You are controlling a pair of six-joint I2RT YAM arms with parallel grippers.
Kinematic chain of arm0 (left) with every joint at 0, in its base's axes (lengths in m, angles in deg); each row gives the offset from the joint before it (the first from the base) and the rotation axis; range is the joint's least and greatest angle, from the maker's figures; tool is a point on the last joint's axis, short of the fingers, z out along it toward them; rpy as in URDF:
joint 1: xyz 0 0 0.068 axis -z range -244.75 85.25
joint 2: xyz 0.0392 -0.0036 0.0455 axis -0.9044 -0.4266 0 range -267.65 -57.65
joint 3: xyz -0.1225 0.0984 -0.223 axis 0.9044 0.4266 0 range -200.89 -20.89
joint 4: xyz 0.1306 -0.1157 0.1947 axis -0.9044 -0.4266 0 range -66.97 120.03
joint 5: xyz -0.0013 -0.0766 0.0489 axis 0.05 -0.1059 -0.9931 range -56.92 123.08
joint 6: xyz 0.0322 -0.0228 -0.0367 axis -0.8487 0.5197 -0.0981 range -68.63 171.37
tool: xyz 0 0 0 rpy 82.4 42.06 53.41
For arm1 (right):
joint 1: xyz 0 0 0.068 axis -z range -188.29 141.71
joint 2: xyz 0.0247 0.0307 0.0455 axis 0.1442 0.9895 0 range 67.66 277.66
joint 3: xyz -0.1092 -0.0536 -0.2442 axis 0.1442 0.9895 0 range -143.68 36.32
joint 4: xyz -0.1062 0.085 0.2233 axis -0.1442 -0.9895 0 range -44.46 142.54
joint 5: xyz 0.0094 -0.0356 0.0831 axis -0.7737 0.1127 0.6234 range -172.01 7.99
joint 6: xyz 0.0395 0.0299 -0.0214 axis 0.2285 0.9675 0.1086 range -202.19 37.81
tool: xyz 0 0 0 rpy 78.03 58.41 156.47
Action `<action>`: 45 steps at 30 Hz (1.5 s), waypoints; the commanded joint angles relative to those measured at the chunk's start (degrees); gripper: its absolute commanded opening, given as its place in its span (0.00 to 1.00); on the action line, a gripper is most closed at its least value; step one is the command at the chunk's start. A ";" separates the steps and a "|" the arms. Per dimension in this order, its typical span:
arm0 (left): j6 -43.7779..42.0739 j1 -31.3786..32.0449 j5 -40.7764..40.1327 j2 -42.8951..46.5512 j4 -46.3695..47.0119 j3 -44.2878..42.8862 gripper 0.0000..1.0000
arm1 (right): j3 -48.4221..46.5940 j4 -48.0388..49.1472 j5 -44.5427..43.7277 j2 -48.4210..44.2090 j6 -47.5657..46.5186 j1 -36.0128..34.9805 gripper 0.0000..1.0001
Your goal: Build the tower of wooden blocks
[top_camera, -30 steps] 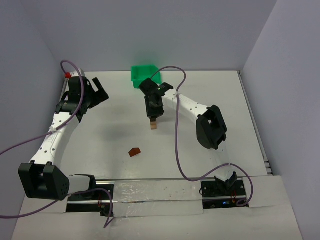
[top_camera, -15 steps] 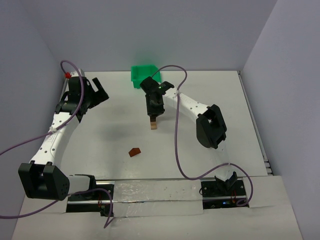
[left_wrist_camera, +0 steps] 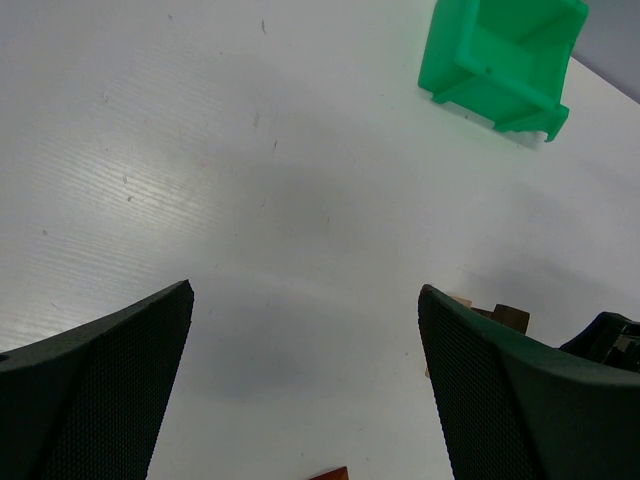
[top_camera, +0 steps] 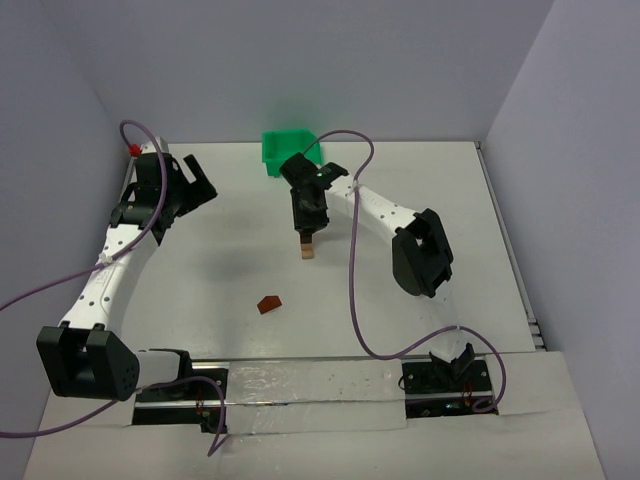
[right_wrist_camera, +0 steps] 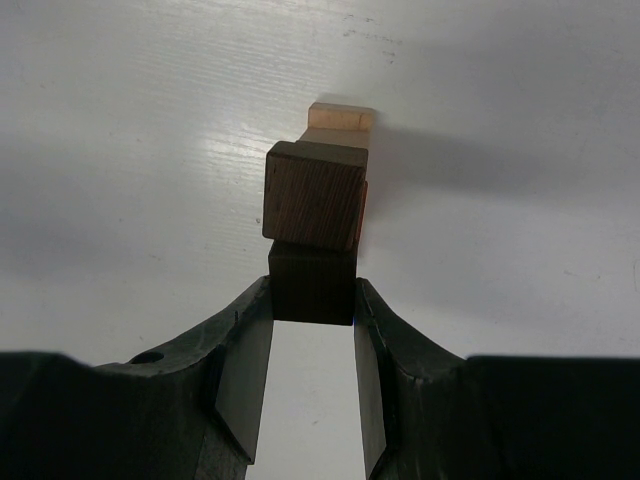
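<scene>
The wood block tower (top_camera: 307,250) is a narrow stack of small wooden pieces. It stands near the middle of the white table (top_camera: 200,270), a little to the far side. In the right wrist view it shows a light tan block at the base, a sliver of reddish-brown, and a dark brown cube with visible grain on top (right_wrist_camera: 315,195).

The right gripper (right_wrist_camera: 312,290) hangs directly over the stack, clamped on a small dark brown block (right_wrist_camera: 312,283). That block sits against the near edge of the grained cube in this view, but whether the two touch cannot be told.

A small reddish-brown wedge-shaped wooden block (top_camera: 268,304) lies alone on the table, nearer and to the left of the tower and well apart from it. The green plastic bin (top_camera: 288,150) sits at the far edge, just beyond the right arm's wrist.

The left gripper (top_camera: 195,180) is raised at the far left with its jaws spread wide and nothing between them. Its wrist camera looks across bare table toward the bin (left_wrist_camera: 505,60) and catches a corner of the tower (left_wrist_camera: 462,301).

Compared with a second ago almost nothing differs — the right gripper's clamp and place are the same, the wedge has not shifted, and the left arm has barely moved, if at all.
</scene>
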 commanded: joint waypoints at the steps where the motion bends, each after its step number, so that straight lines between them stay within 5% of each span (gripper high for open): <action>1: 0.73 -0.50 0.96 0.15 2.85 -0.94 0.99 | -2.11 0.47 0.02 0.14 0.79 0.26 0.28; 13: 0.73 -0.59 1.14 0.02 2.85 -0.94 0.99 | -1.68 0.60 0.46 0.14 1.41 0.17 0.38; 18: 0.81 -0.66 1.32 0.07 2.85 -0.88 0.99 | -1.38 0.67 0.24 0.15 1.49 0.08 0.57; 23: 0.81 -0.77 1.32 0.19 2.85 -0.76 0.99 | -1.32 0.68 -0.33 0.13 1.32 0.08 0.66; 29: -0.27 -0.94 2.18 0.28 2.93 -0.67 0.99 | -0.44 1.05 0.41 -1.19 0.87 0.03 1.00; 39: -18.32 -1.20 21.56 4.28 2.58 3.14 0.96 | 7.81 3.62 3.49 -15.06 -6.78 -2.03 1.00; 45: -41.78 2.50 30.26 8.73 -6.84 9.25 0.84 | 13.77 4.45 5.22 -26.56 -15.33 -1.92 1.00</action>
